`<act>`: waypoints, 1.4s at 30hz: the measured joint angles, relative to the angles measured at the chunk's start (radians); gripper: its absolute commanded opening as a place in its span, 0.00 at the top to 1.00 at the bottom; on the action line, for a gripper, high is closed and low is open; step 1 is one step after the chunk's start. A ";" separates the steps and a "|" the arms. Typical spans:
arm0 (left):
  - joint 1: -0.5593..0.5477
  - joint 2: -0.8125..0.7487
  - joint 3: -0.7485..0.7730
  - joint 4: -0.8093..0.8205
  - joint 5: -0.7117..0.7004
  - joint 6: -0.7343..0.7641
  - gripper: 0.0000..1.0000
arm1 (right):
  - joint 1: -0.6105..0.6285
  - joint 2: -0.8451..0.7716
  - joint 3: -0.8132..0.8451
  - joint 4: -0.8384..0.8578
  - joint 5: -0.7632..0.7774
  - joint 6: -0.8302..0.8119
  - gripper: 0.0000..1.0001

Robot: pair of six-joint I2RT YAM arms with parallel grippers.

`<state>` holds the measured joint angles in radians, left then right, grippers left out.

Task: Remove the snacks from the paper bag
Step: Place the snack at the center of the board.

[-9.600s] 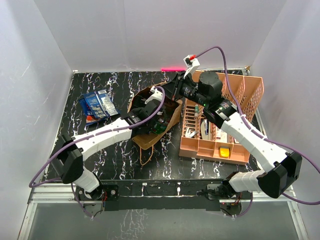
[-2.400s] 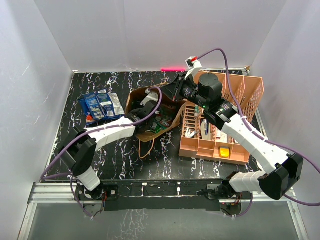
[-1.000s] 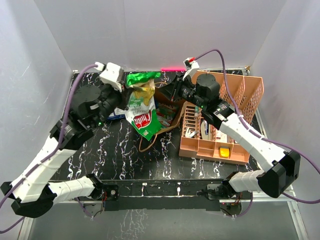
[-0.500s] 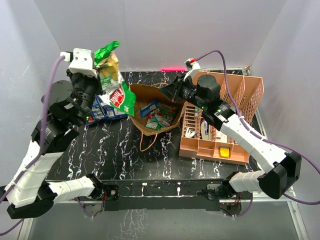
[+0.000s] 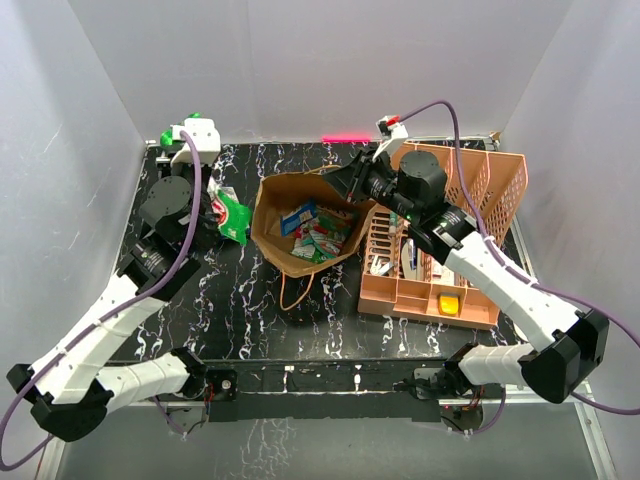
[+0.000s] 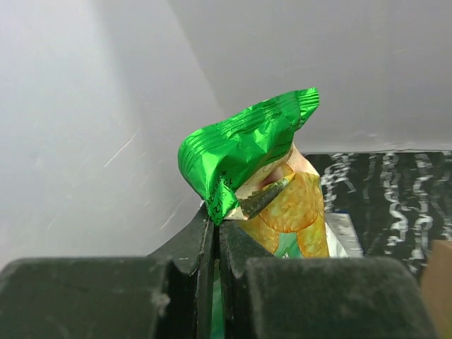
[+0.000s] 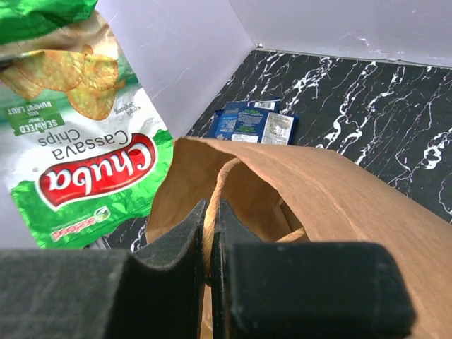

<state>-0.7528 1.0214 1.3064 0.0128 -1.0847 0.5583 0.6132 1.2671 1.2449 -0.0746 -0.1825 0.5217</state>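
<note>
- Left gripper (image 6: pixel 215 212) is clamped tight on the green chip packet's (image 6: pixel 247 152) top edge, near the table's (image 5: pixel 400 330) far-left corner.
- Right gripper (image 7: pixel 210 212) pinches the paper bag (image 7: pixel 318 191) handle, just beside the basket (image 5: pixel 490 180).

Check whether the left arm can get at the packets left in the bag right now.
Probably not yet: the left gripper is shut on the chips, left of the bag. Once freed, the way looks clear: the right gripper holds the handle and the packets lie exposed.
</note>
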 measured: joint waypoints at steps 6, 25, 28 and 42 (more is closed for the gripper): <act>0.068 -0.016 0.016 -0.156 -0.102 -0.197 1.00 | 0.001 -0.026 0.000 -0.010 0.056 0.000 0.93; 0.070 -0.341 -0.571 -0.473 0.052 -1.191 1.00 | 0.002 -0.049 -0.018 -0.029 0.153 0.000 0.92; 0.070 -0.369 -0.665 -0.496 0.055 -1.344 1.00 | 0.002 -0.049 -0.018 -0.029 0.150 0.000 0.92; 0.070 -0.377 -0.755 -0.644 0.002 -1.744 0.13 | 0.002 -0.049 -0.018 -0.027 0.119 0.000 0.92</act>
<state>-0.6827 0.6441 0.5510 -0.6312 -1.0832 -1.1862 0.6151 1.2179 1.2266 -0.1020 -0.0639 0.5217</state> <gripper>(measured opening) 0.676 0.077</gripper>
